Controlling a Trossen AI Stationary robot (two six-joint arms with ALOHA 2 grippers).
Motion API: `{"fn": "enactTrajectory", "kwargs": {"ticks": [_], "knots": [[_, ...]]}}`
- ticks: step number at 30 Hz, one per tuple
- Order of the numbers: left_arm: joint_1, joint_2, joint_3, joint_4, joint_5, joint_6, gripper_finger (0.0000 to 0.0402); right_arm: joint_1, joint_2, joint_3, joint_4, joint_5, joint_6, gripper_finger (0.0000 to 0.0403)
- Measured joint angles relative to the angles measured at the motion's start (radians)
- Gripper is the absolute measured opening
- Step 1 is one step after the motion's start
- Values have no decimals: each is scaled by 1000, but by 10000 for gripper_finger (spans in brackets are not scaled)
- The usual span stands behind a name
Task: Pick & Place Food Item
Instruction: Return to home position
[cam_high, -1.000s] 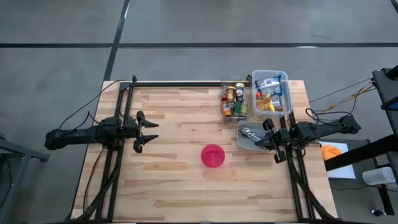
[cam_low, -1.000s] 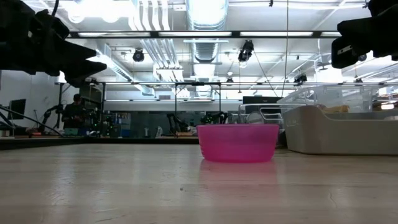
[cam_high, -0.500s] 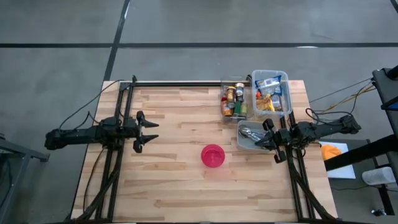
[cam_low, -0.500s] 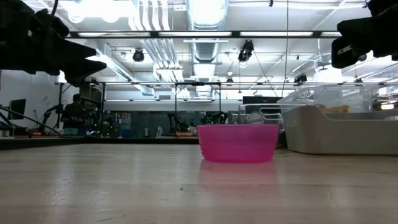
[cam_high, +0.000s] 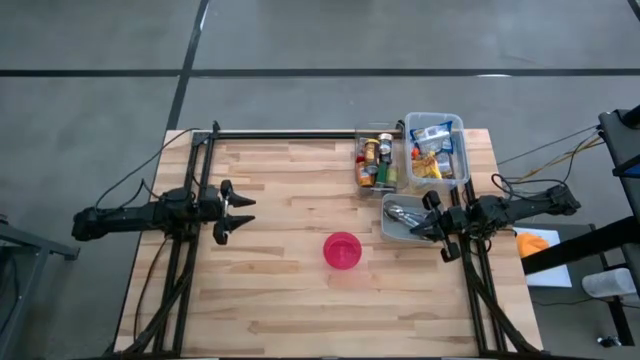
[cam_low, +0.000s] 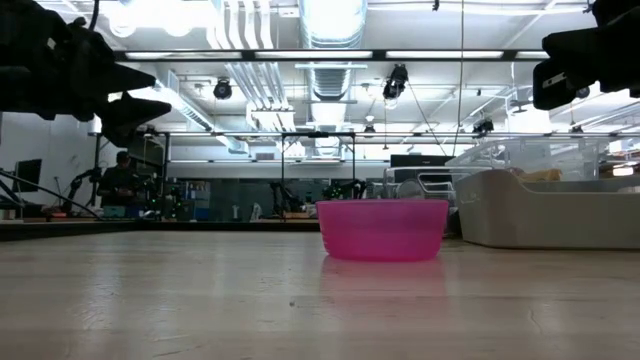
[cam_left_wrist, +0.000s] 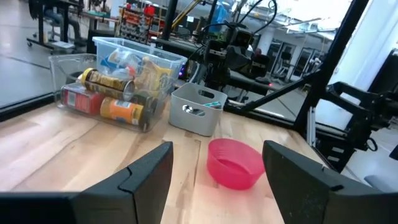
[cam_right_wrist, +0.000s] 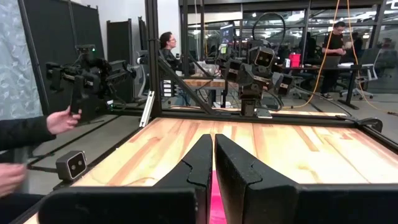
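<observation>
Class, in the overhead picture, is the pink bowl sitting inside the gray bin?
No, the pink bowl stands on the wooden table, apart from the gray bin.

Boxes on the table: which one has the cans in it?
The smaller clear box has the cans. The bigger clear box beside it holds snack packets, and the gray bin holds cutlery.

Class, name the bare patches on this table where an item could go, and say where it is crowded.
Free: the table's wide strip beyond the pink bowl, away from the bins, and the middle between left pincer and jar bin. Crowded: the right corner with jar bin, snack bin, gray bin and right pincer.
</observation>
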Motion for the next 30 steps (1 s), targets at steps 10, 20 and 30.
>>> {"fn": "enactTrajectory", "kwargs": {"ticks": [10,20,30], "knots": [[0,0,0,0,0,31,249,0,0,0,0,0,0,15],[0,0,-1,0,0,24,249,0,0,0,0,0,0,15],[0,0,-1,1,0,24,249,0,0,0,0,0,0,15]]}}
